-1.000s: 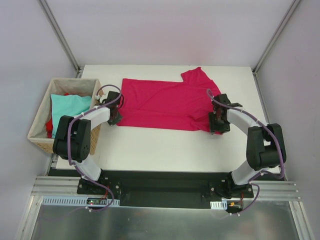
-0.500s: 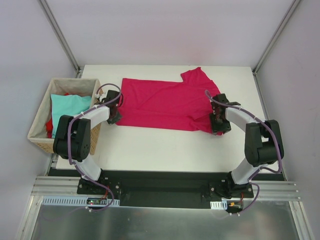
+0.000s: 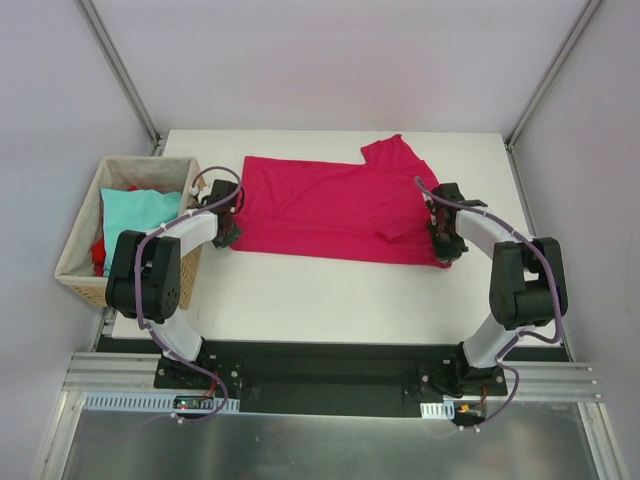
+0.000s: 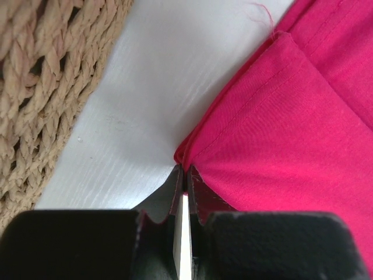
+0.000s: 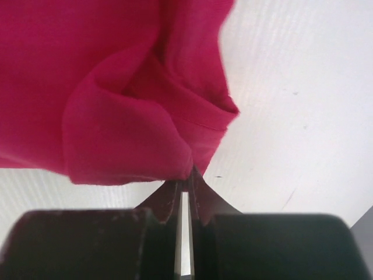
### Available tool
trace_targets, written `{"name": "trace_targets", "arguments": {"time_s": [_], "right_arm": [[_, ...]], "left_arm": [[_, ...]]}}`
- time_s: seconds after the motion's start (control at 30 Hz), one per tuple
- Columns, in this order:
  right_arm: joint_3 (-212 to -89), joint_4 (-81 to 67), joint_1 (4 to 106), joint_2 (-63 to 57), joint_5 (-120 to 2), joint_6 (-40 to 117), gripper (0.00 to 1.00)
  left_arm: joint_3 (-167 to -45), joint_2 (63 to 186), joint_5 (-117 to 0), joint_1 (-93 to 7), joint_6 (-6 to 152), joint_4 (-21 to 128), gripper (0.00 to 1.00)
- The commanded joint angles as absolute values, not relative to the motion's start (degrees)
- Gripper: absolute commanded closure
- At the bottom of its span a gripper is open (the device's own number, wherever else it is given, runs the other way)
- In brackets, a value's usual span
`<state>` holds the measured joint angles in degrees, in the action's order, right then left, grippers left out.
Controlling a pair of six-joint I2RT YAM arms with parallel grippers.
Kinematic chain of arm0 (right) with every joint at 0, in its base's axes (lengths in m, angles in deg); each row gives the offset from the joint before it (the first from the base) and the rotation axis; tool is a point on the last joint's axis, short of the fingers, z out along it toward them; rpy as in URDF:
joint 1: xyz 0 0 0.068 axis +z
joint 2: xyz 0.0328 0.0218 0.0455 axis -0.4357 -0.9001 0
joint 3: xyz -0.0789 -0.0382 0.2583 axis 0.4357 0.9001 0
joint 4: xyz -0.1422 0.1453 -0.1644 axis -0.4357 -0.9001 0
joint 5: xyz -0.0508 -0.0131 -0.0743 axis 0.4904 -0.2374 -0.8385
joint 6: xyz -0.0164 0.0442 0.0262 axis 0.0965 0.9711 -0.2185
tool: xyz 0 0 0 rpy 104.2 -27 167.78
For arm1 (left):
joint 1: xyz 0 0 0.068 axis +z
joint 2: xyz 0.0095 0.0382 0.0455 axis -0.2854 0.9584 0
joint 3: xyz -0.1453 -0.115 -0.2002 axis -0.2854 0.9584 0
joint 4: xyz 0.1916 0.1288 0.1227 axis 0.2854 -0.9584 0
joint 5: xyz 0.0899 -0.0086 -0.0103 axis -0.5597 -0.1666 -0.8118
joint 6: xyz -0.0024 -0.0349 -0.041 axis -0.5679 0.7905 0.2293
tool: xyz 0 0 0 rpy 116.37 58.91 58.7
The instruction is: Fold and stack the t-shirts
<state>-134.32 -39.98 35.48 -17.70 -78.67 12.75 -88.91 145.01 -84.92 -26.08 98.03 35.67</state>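
Note:
The crimson-magenta t-shirt (image 3: 330, 205) lies spread across the white table, one sleeve pointing to the far right. My left gripper (image 3: 228, 236) is shut on its near-left edge; the left wrist view shows the pinched cloth (image 4: 280, 128) at the fingertips (image 4: 184, 175). My right gripper (image 3: 445, 250) is shut on the shirt's near-right corner, where the cloth (image 5: 128, 116) bunches in a fold above the fingertips (image 5: 185, 178). The light teal t-shirt (image 3: 138, 215) and a bit of the red one (image 3: 100, 252) lie in the basket.
The woven wicker basket (image 3: 78, 240) stands off the table's left edge, close to my left arm; its weave shows in the left wrist view (image 4: 41, 81). Bare white table (image 3: 330, 295) lies in front of the shirt. Metal frame posts rise at the back corners.
My right gripper has moved a little to the right and farther, pulling the shirt's near-right corner out and straightening the near edge. The left gripper has stayed in place on the left edge.

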Motion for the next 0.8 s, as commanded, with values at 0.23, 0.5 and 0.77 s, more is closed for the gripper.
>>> {"name": "trace_targets", "arguments": {"time_s": [0.23, 0.5, 0.77], "right_arm": [[-140.47, -42.94, 30.14, -16.55, -81.12, 6.64, 1.00], [-138.19, -43.11, 30.23, -15.68, -73.83, 8.04, 0.88], [-140.02, -46.71, 29.70, -6.81, -64.36, 10.85, 0.32]], "left_arm": [[-90.40, 145.22, -86.83, -24.40, 96.93, 34.56, 1.00], [-89.88, 144.52, -86.04, -24.40, 96.06, 34.47, 1.00], [-89.70, 143.47, -85.51, -24.49, 95.00, 34.30, 1.00]]}}
